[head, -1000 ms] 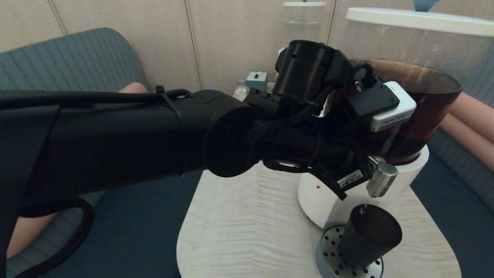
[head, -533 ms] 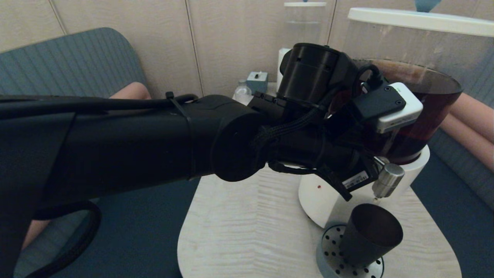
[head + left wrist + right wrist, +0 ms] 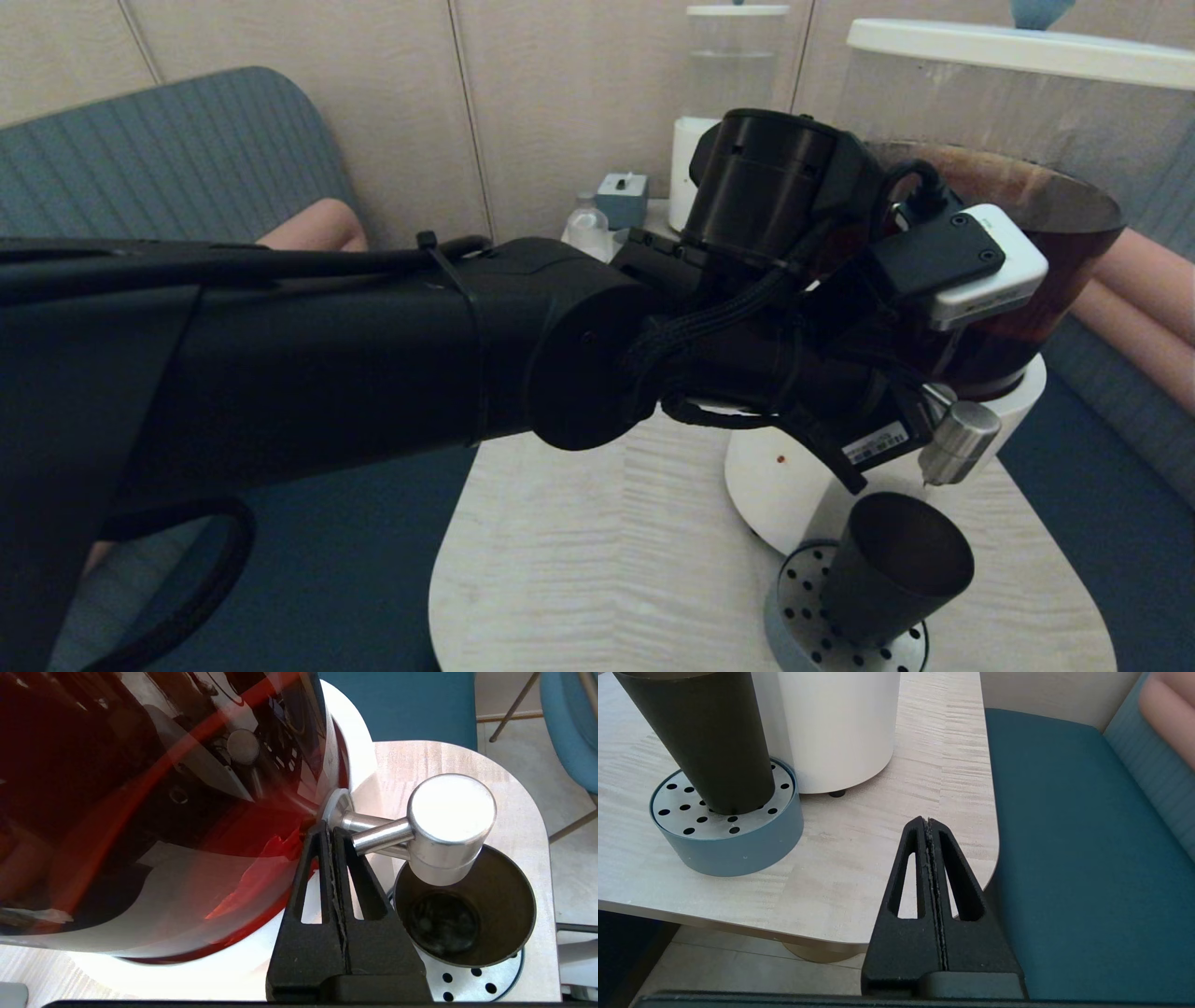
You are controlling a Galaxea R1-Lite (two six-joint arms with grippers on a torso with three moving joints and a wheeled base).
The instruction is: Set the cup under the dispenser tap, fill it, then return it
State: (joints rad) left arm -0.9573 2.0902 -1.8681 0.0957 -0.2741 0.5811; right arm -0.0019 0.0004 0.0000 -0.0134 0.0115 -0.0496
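Pale beige wall panels (image 3: 392,103) with vertical seams stand behind a light wood-grain table (image 3: 597,560) with rounded corners. A grey-blue ribbed chair back (image 3: 177,149) rises beside dark teal upholstered seating (image 3: 1064,858).

The left gripper (image 3: 331,833) has its two black fingers pressed together, with nothing between them. Its tips are right at the thin steel stem of the dispenser tap (image 3: 449,826), close to the white washer on the tank wall; if they touch the stem is hard to tell. The tank (image 3: 154,802) holds dark red-brown liquid. Directly below the tap stands the black cup (image 3: 509,914), upright on a perforated drip tray (image 3: 472,982). Inside the cup there seems to be a little dark liquid.
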